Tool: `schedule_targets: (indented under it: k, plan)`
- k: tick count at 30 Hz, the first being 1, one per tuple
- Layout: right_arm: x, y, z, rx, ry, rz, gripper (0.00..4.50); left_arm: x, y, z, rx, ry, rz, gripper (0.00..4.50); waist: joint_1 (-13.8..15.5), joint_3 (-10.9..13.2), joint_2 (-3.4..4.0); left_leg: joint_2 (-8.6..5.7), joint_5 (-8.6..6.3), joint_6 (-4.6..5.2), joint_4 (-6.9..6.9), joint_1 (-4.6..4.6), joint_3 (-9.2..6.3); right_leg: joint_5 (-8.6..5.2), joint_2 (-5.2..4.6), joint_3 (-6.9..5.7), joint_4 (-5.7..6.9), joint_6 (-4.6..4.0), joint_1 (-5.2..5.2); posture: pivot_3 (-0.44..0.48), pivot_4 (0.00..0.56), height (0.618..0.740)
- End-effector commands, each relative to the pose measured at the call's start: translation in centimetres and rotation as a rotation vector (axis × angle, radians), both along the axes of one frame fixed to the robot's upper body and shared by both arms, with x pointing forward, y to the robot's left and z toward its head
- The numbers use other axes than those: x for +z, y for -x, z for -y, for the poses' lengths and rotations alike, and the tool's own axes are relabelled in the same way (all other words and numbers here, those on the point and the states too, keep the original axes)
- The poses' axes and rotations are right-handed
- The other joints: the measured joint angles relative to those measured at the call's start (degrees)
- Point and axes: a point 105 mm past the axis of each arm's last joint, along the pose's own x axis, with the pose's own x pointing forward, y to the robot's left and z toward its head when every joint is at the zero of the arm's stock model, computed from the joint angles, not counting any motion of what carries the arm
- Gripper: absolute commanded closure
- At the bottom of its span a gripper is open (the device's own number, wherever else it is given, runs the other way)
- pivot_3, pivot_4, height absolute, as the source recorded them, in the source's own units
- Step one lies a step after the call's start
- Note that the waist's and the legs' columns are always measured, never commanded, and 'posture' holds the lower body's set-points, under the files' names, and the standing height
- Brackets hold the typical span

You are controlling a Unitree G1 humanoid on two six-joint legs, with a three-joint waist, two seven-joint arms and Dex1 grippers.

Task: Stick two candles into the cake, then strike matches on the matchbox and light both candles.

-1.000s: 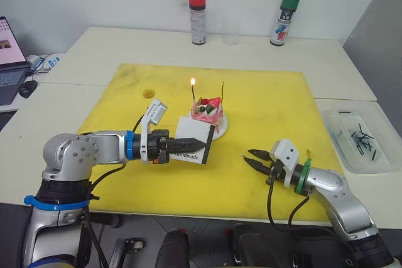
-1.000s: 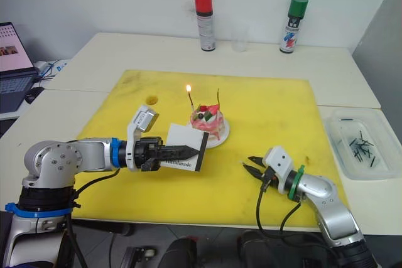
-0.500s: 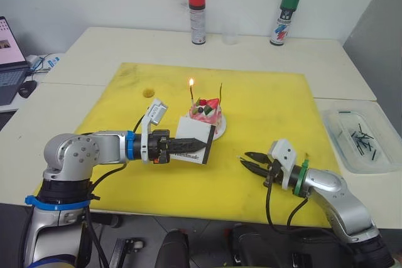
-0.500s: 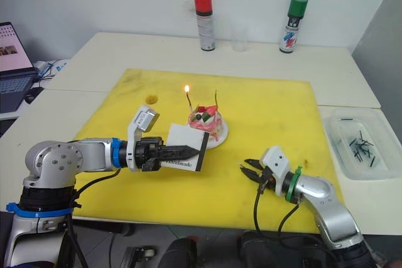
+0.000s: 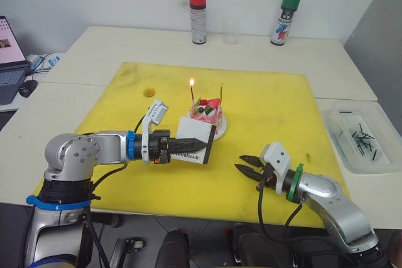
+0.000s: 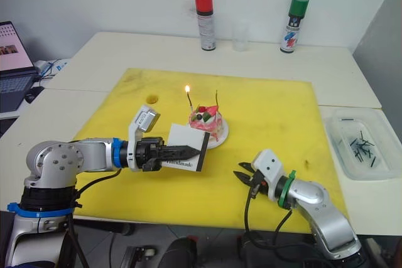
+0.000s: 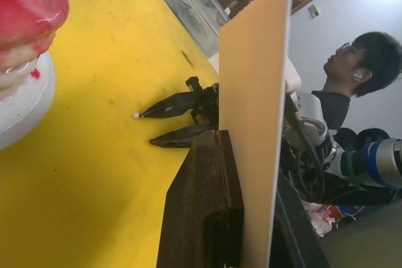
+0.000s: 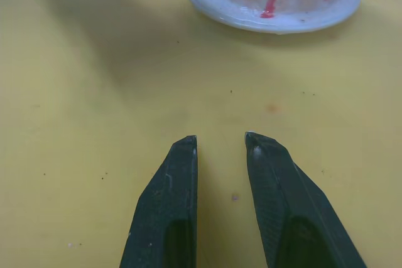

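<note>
Left tool (image 5: pixel 200 142) pinching matchbox (image 5: pixel 195 140) upright, near cake (image 5: pixel 208 113). Left candle (image 5: pixel 192 93) lit; right candle (image 5: pixel 222 91) unlit. Right tool (image 5: pixel 244 163) spread, empty, low over yellow mat (image 5: pixel 270 101). Next: fetch match from tray (image 5: pixel 359 136), strike firmly along strip.

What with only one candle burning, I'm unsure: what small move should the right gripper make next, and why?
Probably swing the right gripper to the clear plastic tray for one of the short dark matches. It hangs open and empty over the yellow mat, one thin gold candle on the pink cake is unlit, and the left gripper holds the white matchbox.
</note>
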Motion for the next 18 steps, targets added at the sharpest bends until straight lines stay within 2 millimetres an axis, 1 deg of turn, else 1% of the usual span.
schedule_targets:
  k: [1, 7, 10, 12, 16, 18]
  plan:
    - [0.5, -0.1, 0.3, -0.007, -0.008, 0.042, 3.26, 1.0, 0.2, 0.2, -0.018, 0.012, 0.037, 4.50, 0.0, 0.0, 0.00, 0.00, 0.00, 0.00, 0.00, 0.00, 0.00, 0.00, 0.00, 0.00, 0.00, 0.00, 0.00, 0.000, 0.150, 0.689]
    - [1.9, 0.0, 0.1, 0.020, -0.055, 0.089, 3.26, 1.0, 0.2, 0.2, -0.019, 0.013, 0.037, 4.50, 0.0, 0.0, 0.00, 0.00, 0.00, 0.00, 0.00, 0.00, 0.00, 0.00, 0.00, 0.00, 0.00, 0.01, 0.00, 0.000, 0.150, 0.689]
    - [2.1, 0.0, 0.1, 0.020, -0.068, 0.091, 3.26, 1.1, 0.2, 0.2, -0.019, 0.013, 0.036, 4.50, 0.0, 0.0, 0.00, 0.00, 0.00, 0.00, 0.00, 0.00, 0.00, 0.00, 0.00, 0.00, 0.00, 0.00, 0.00, 0.000, 0.150, 0.689]
    - [2.0, -0.1, 0.2, 0.019, -0.063, 0.090, 3.26, 1.1, 0.1, 0.2, -0.019, 0.013, 0.036, 4.50, 0.0, 0.0, 0.00, 0.00, 0.00, 0.00, -0.01, 0.00, 0.00, 0.00, 0.00, -0.01, 0.00, 0.00, 0.00, 0.000, 0.150, 0.689]
    - [0.6, -0.6, 1.0, -0.004, -0.013, 0.064, 3.26, 1.1, 0.2, 0.3, -0.020, 0.013, 0.037, 4.50, 0.0, 0.0, 0.00, 0.00, 0.00, 0.00, 0.00, 0.00, 0.00, 0.00, 0.00, 0.00, 0.00, 0.00, 0.00, 0.000, 0.150, 0.689]
    - [0.3, -0.6, 1.2, -0.004, -0.004, 0.056, 3.26, 1.0, 0.2, 0.3, -0.020, 0.013, 0.037, 4.50, 0.0, 0.0, 0.00, 0.00, 0.00, 0.00, 0.00, 0.00, 0.00, 0.00, 0.00, 0.00, 0.00, 0.00, 0.00, 0.000, 0.150, 0.689]
